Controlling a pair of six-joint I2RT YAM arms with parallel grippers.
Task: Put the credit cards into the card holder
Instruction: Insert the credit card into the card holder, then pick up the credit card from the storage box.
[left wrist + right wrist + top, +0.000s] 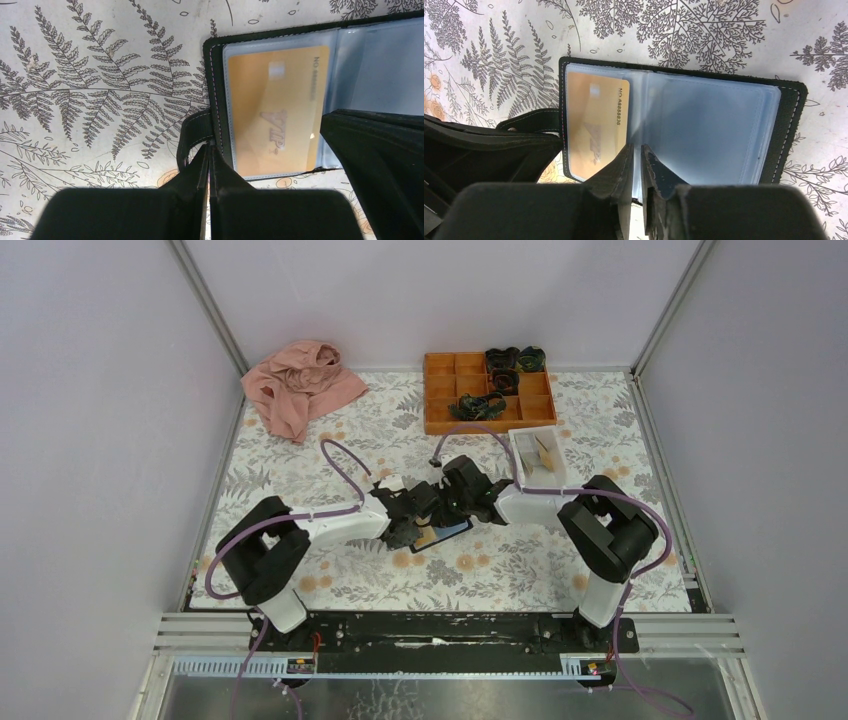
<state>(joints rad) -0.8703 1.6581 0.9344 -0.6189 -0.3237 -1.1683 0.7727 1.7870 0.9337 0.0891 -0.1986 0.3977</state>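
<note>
Card holder: the card holder lies open and flat around the middle of the tabletop, somewhat closer to the near edge than the far one, with its light-blue pockets facing up.
Holder's long axis: it runs roughly along the near edge, with the right end swung a little toward the far edge.
Credit card: one orange-yellow credit card sits in the pocket on the left arm's side. Its long axis crosses the holder's and runs parallel to the fold. Its number line lies along the edge nearest the fold.
Left hand: the left hand has its fingers together, tips at the holder's outer edge beside the closure strap. I cannot tell whether the strap is nipped; it looks like a steadying press.
Right hand: the right hand has its fingers a narrow gap apart over the centre fold, with nothing clearly clamped between them.
Step in hand: this card looks seated, and the right hand appears to be letting go.
Doing it well: hold the left hand down so the holder cannot slide. Raise the right hand straight up, clear of the soft pocket leaf, so the card is not dragged back out.
Left to do: the right-side pocket looks empty. A tan piece, probably another card, stands in the white tray toward the right edge.
</note>
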